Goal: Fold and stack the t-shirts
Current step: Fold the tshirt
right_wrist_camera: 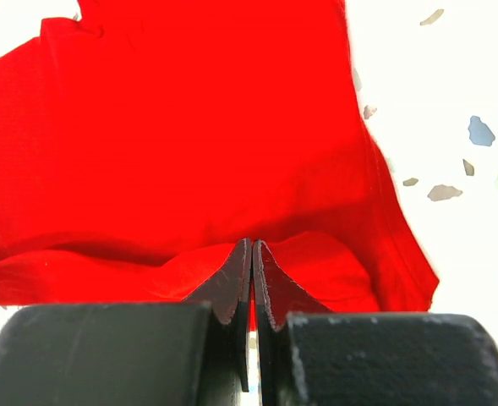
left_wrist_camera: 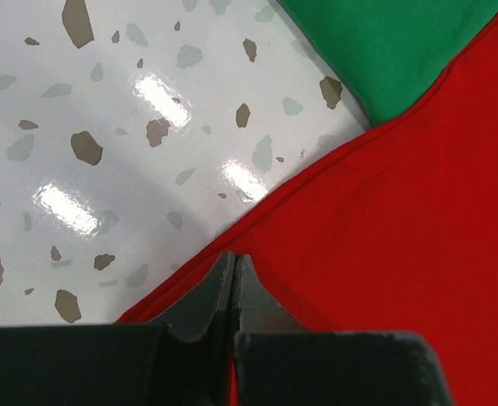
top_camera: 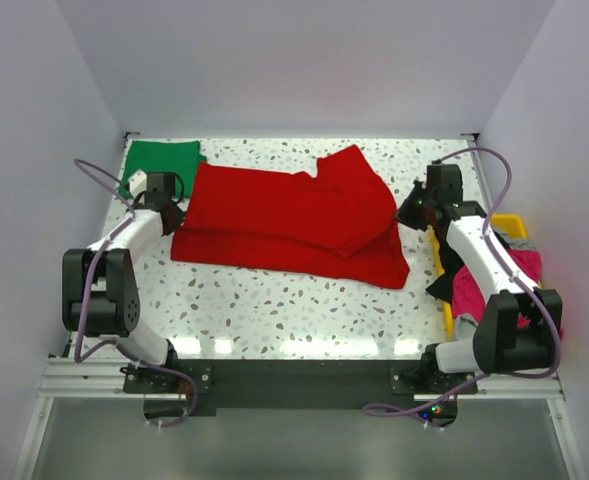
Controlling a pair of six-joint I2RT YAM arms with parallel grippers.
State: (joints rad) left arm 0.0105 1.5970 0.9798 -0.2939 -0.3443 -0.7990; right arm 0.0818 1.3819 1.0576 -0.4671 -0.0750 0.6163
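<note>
A large red t-shirt (top_camera: 284, 215) lies spread across the middle of the table, partly folded over itself at the right. A green t-shirt (top_camera: 159, 158) lies folded at the far left corner. My left gripper (top_camera: 177, 215) is at the red shirt's left edge; in the left wrist view its jaws (left_wrist_camera: 233, 256) are shut with red cloth (left_wrist_camera: 401, 237) pinched between them, and the green shirt (left_wrist_camera: 392, 51) lies beyond. My right gripper (top_camera: 406, 212) is at the shirt's right edge; in the right wrist view it (right_wrist_camera: 252, 244) is shut on a raised fold of red cloth (right_wrist_camera: 189, 127).
A yellow tray (top_camera: 509, 225) stands at the right edge under my right arm, holding a magenta garment (top_camera: 474, 290) and dark ones. Bare speckled tabletop (top_camera: 274, 310) lies in front of the red shirt. White walls enclose the table.
</note>
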